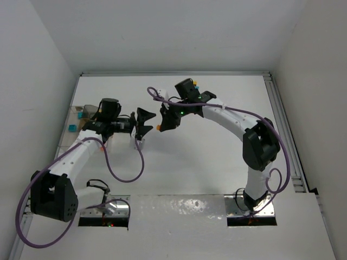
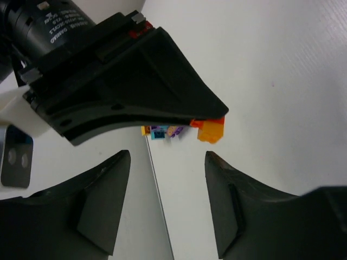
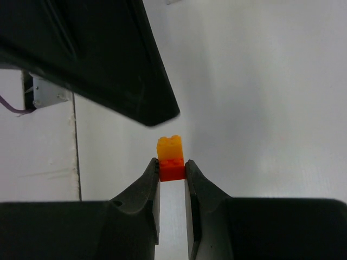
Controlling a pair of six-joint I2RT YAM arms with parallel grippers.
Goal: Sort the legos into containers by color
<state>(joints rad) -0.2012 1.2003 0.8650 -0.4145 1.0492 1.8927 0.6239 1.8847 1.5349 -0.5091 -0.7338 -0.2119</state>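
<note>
The right jaws are clenched on the lower, red brick point(image 3: 172, 170) of a two-brick stack, with a lighter orange brick point(image 3: 169, 146) standing proud on top. They hold it clear of the worktop point(image 1: 190, 162), near the centre of the overhead view. The left jaws face them from just beside, released and gaping, with nothing between them; in the left wrist view the stack point(image 2: 210, 129) sits just above and beyond that gap.

This looks like the separating step: two shades are clicked together and must come apart before either can be sorted. The next move probably calls for the left jaws to line up on the exposed orange brick, close on it alone, and then pull or twist it off while the right side holds firm. The brick is tiny, so the aim must be fine.

A small heap of purple, teal and yellow bricks point(image 2: 162, 131) lies behind. The tray of bins point(image 1: 77, 111) waits at the far left, well apart.
</note>
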